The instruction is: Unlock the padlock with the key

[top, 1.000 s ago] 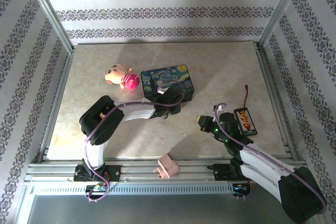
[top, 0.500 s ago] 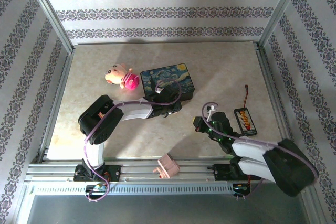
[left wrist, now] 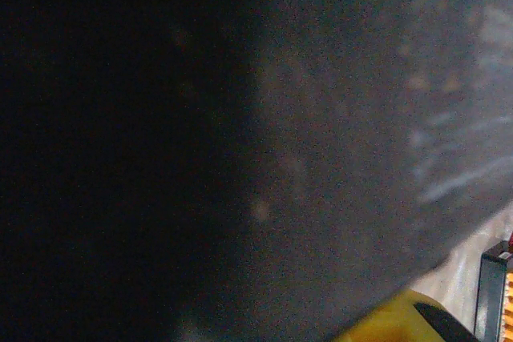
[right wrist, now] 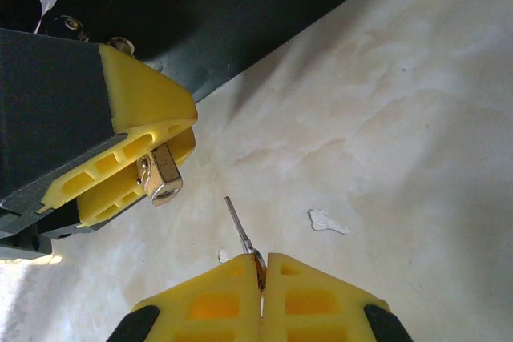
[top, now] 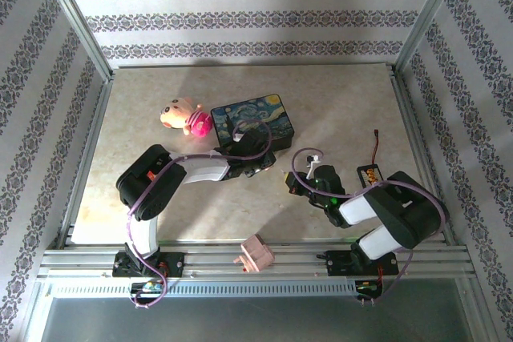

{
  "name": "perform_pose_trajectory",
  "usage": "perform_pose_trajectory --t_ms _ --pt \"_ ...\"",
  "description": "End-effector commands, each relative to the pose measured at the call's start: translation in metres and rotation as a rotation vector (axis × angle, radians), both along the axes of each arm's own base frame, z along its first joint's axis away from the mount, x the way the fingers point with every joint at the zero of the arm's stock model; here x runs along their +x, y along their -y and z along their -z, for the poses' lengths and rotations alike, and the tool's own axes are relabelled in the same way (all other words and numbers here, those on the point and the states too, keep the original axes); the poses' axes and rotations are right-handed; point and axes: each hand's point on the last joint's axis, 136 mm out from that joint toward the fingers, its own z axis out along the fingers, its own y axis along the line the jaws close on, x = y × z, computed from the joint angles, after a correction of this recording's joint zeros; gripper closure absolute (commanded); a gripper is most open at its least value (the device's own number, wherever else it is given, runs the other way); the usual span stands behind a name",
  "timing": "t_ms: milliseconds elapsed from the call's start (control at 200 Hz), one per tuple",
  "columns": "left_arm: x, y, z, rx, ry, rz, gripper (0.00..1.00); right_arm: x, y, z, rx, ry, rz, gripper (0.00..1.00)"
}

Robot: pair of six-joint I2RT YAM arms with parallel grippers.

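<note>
Holding padlock and key just apart

At upper left of the right wrist view, the left end effector (right wrist: 144, 170) clamps the padlock (right wrist: 163, 179), its metal body poking out toward the right end effector (right wrist: 260, 266). That one is closed on the key (right wrist: 238, 223) — its thin shaft points up at the padlock, near it but not touching. Striped patterned walls (top: 240, 18) enclose the pale marbled bench (top: 337, 102). On it lie a painted box (top: 260, 118) just beyond the end effectors, a plush toy (top: 183, 115) beside it, and a battery pack (top: 374, 182) to the right.
</note>
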Motion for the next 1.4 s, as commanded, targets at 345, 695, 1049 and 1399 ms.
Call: perform_pose_trajectory --t_ms 345,695,1049,1399 --pt "0.020 -0.002 -0.020 -0.098 0.030 -0.058 0.75 0.011 -0.020 -0.009 0.113 0.043 -0.034 1.00" --pt "0.022 -0.001 -0.017 -0.119 0.016 -0.069 0.75 0.016 -0.026 -0.014 0.143 0.072 -0.046 1.00" --pt "0.031 -0.002 -0.012 -0.136 0.019 -0.133 0.75 0.010 -0.028 -0.015 0.132 0.085 -0.051 1.00" --pt "0.033 0.003 -0.009 -0.151 0.005 -0.129 0.75 0.012 -0.030 -0.017 0.124 0.100 -0.040 1.00"
